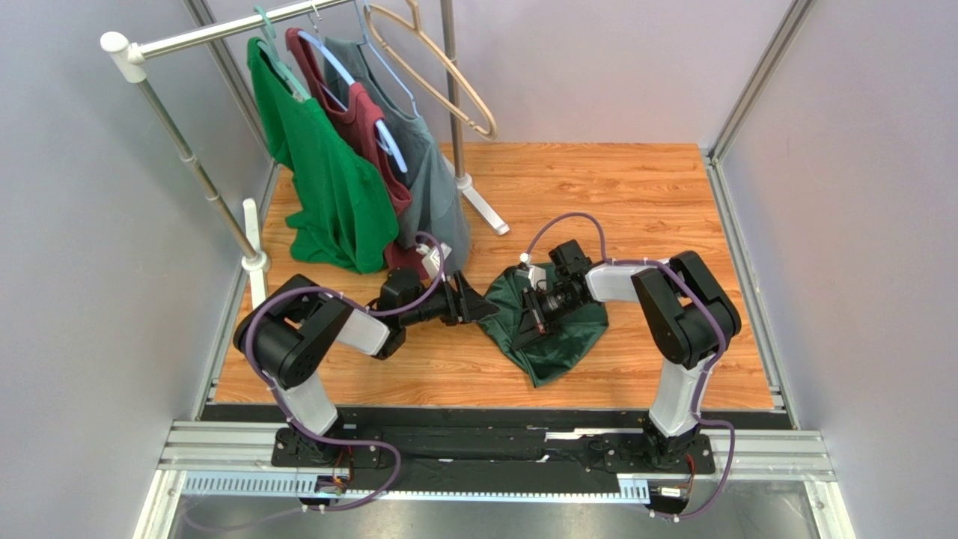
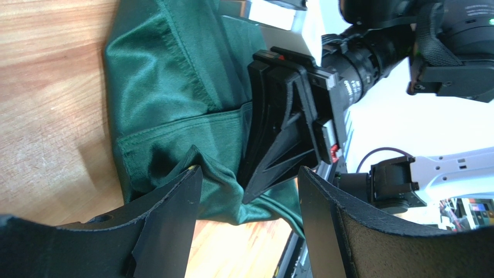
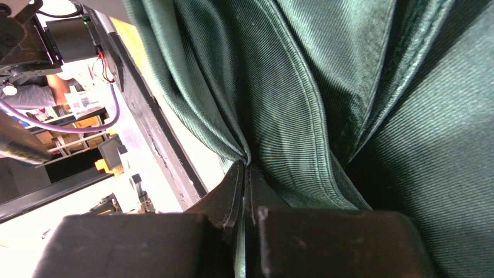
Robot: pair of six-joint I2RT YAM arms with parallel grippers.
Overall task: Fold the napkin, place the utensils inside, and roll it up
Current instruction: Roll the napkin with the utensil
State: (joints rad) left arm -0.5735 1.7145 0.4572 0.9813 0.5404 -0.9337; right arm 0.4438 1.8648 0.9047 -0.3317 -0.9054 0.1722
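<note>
The dark green napkin [image 1: 553, 335] lies bunched on the wooden table, between the two arms. My right gripper [image 1: 539, 311] is shut on a hemmed fold of the napkin [image 3: 348, 87], with the cloth pinched between its fingertips [image 3: 246, 174]. My left gripper [image 1: 486, 305] hovers open just left of the cloth. In the left wrist view its jaws [image 2: 249, 185] stand wide apart, with a napkin [image 2: 174, 104] fold and the right gripper's black fingers [image 2: 284, 133] just beyond them. Nothing sits between the left pads. The utensils are out of view.
A clothes rack [image 1: 202, 180] stands at the back left with a bright green shirt [image 1: 326, 180], a maroon one [image 1: 365, 129], a grey-green one [image 1: 433, 168] and an empty wooden hanger [image 1: 444, 67]. Its foot [image 1: 484, 202] reaches toward the napkin.
</note>
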